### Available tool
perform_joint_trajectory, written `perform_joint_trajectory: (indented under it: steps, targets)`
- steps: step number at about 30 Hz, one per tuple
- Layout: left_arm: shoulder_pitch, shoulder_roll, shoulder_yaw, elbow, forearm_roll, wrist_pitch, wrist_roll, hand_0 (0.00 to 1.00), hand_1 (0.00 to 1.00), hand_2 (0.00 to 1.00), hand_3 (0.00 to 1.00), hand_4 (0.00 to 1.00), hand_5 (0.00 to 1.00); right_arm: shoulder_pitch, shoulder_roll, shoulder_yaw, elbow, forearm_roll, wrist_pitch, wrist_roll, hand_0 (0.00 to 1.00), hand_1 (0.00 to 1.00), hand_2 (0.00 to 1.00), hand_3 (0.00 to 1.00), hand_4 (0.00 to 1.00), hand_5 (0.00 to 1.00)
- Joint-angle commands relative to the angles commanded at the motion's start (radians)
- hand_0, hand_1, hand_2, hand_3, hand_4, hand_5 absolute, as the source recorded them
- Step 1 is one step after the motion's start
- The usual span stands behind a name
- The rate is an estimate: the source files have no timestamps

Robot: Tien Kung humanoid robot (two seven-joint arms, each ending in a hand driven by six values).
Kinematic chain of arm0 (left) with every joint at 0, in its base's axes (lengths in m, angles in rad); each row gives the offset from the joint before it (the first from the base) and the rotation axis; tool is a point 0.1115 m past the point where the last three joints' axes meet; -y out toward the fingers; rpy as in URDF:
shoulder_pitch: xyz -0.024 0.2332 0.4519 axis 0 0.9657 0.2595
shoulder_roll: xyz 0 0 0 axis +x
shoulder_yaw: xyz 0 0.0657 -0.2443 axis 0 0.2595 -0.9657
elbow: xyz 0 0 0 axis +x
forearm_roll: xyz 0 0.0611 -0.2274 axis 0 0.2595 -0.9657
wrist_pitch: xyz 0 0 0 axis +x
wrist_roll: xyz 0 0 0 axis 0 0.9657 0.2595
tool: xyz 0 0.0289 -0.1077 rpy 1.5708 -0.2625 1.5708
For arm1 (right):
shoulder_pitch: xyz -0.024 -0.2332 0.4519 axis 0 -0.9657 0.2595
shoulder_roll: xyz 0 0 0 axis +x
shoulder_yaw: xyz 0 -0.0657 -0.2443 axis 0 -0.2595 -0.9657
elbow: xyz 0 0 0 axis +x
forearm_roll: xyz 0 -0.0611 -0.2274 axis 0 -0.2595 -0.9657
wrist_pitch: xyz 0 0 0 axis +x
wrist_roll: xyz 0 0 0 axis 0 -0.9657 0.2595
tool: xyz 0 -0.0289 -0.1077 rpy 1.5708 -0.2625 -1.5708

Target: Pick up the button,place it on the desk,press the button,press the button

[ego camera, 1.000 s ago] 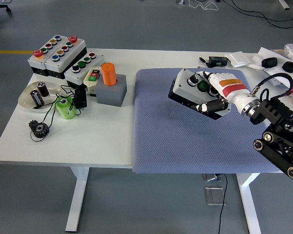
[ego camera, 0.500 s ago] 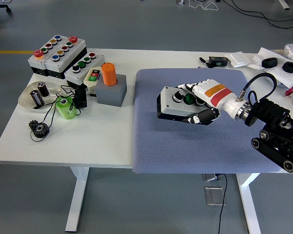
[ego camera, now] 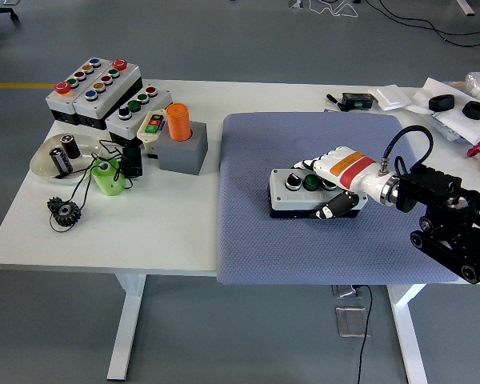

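Button box [ego camera: 304,190] now sits flat on the blue mat [ego camera: 248,240], lowered from its tilted, lifted position half a second ago, with the right hand [ego camera: 336,178] still grasping it. Letting go should be gentle, fingers lifting straight away so it stays put.

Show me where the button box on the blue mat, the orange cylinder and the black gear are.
button box [ego camera: 298,186]: head view, on its grey top face.
orange cylinder [ego camera: 178,122]: head view, on its side.
black gear [ego camera: 64,212]: head view, on its toothed body.
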Motion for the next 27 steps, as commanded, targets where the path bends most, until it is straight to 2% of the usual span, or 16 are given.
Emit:
perform_joint_trajectory:
  steps: [1,2,7,8,13,14,19,20,21,26,27]
  targets:
    - [0.001,0.000,0.002,0.000,-0.002,0.000,0.000,0.646,0.700,0.703,0.505,0.322,0.998,-0.001,0.000,0.005,0.000,-0.026,0.013,-0.022,0.019,0.002,0.177,0.289,0.460,0.128]
    - [0.001,-0.001,0.001,0.000,-0.001,0.001,0.000,0.646,0.700,0.703,0.504,0.320,0.998,-0.002,0.000,0.007,-0.001,-0.048,0.021,-0.040,0.419,0.374,0.441,0.534,0.717,0.278]
    - [0.003,-0.001,-0.003,0.000,0.005,0.001,0.002,0.646,0.700,0.703,0.504,0.320,0.998,-0.009,-0.011,0.011,0.006,-0.099,0.036,-0.081,0.419,0.374,0.441,0.534,0.717,0.278]
    - [0.003,-0.002,-0.006,0.000,0.009,0.002,0.003,0.646,0.701,0.703,0.504,0.320,0.998,-0.012,-0.016,0.014,0.011,-0.099,0.042,-0.084,0.624,0.609,0.746,0.768,0.774,0.290]
    - [0.005,-0.001,0.007,0.000,-0.006,0.002,-0.001,0.646,0.701,0.703,0.504,0.320,0.998,-0.022,-0.032,0.025,0.031,-0.086,0.075,-0.090,0.624,0.609,0.746,0.768,0.774,0.290]
    - [0.005,-0.001,0.009,0.000,-0.007,0.002,-0.001,0.646,0.701,0.703,0.504,0.320,0.998,-0.025,-0.037,0.027,0.036,-0.067,0.082,-0.089,0.881,0.820,0.975,0.998,0.860,0.256]
    - [0.006,-0.001,0.008,0.000,-0.006,0.001,-0.001,0.646,0.701,0.703,0.504,0.320,0.998,-0.036,-0.053,0.046,0.055,-0.041,0.101,-0.091,0.881,0.820,0.975,0.998,0.860,0.256]
    - [0.006,-0.001,0.012,0.000,-0.010,0.001,-0.002,0.646,0.702,0.703,0.504,0.318,0.998,-0.040,-0.058,0.056,0.063,-0.036,0.105,-0.094,0.907,0.889,0.998,0.998,0.887,0.204]
    - [0.006,-0.001,0.014,0.000,-0.012,0.001,-0.002,0.646,0.702,0.703,0.504,0.318,0.998,-0.043,-0.061,0.061,0.067,-0.034,0.108,-0.095,0.907,0.889,0.998,0.998,0.887,0.204]
    - [0.007,-0.002,0.017,0.000,-0.018,0.002,-0.002,0.646,0.702,0.703,0.504,0.318,0.998,-0.062,-0.092,0.105,0.123,-0.026,0.145,-0.117,0.907,0.889,0.998,0.998,0.887,0.204]
    - [0.007,-0.002,0.017,0.000,-0.016,0.002,-0.002,0.646,0.701,0.703,0.504,0.317,0.998,-0.069,-0.105,0.122,0.147,-0.027,0.164,-0.132,0.933,0.917,0.998,0.998,0.887,0.197]
